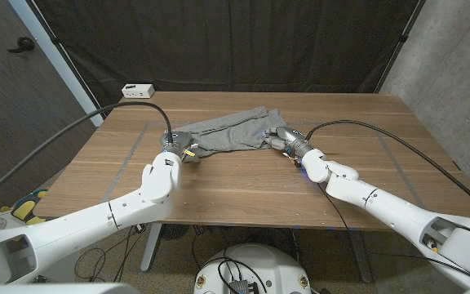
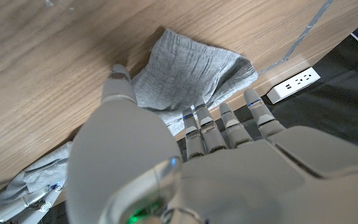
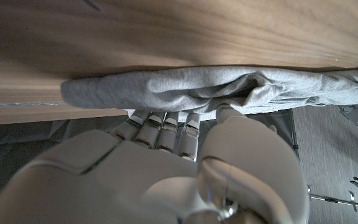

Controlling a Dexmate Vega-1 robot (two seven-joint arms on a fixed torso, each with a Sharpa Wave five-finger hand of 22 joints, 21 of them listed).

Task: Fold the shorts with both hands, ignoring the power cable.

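Both arms are in at the wooden surface (image 1: 243,175) now, and the crumpled grey fabric shorts (image 1: 231,131) lie stretched between the two hands. The left robot hand (image 1: 178,149) is at the cloth's left end; from its wrist view the fingers (image 2: 197,127) reach onto a grey corner (image 2: 188,74) with the thumb alongside, but whether cloth is actually pinched there, I cannot tell. Over on the other side, the right robot hand (image 1: 286,139) is part open at the hem, its fingers (image 3: 160,121) tucked under the bunched edge (image 3: 216,90) and the thumb pressing on top. Here's the danger: if only one side truly has hold, a lift would drag the shorts sideways and twist them instead of folding cleanly. The fabric is already rucked near the right robot hand, so a loose layer could slip free. A white power strip (image 1: 138,90) sits well beyond the left robot hand, and black cables (image 1: 80,131) trail behind both wrists, likely clear of the fold.
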